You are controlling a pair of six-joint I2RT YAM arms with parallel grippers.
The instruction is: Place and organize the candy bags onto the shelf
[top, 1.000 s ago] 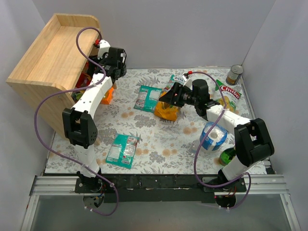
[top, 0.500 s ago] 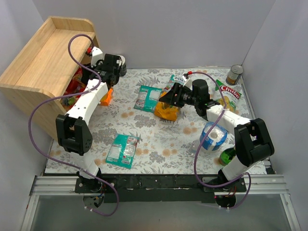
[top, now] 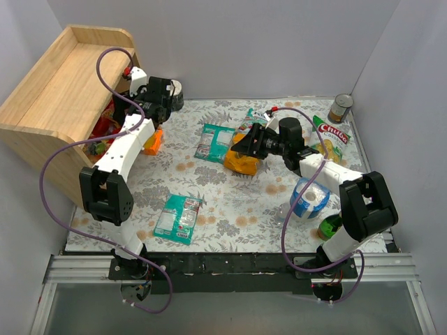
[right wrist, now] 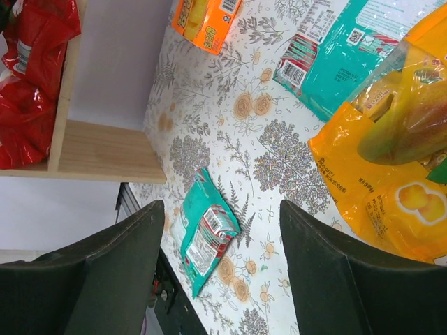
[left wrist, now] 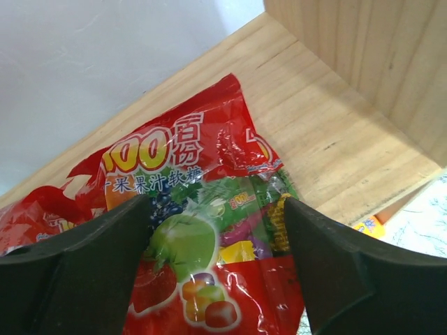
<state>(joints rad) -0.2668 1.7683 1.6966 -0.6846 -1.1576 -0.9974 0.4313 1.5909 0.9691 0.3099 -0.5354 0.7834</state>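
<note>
Left gripper [left wrist: 215, 230] deeper in shelf [left wrist: 328, 125], jaws apart over red bag [left wrist: 181, 153], right gripper [right wrist: 222, 216] spread

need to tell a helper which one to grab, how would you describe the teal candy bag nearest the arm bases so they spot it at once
Start at the flowered tablecloth and look at its near-left part, just ahead of the arm bases. A teal bag lies flat there. The other teal bag sits farther back in the middle, right beside an orange-yellow bag, while this one lies alone with nothing touching it.

Tin can [top: 341, 108] far-R corner; green/white snack bag [top: 332, 137] beside; blue/white roll [top: 310, 197] nearer.
</note>
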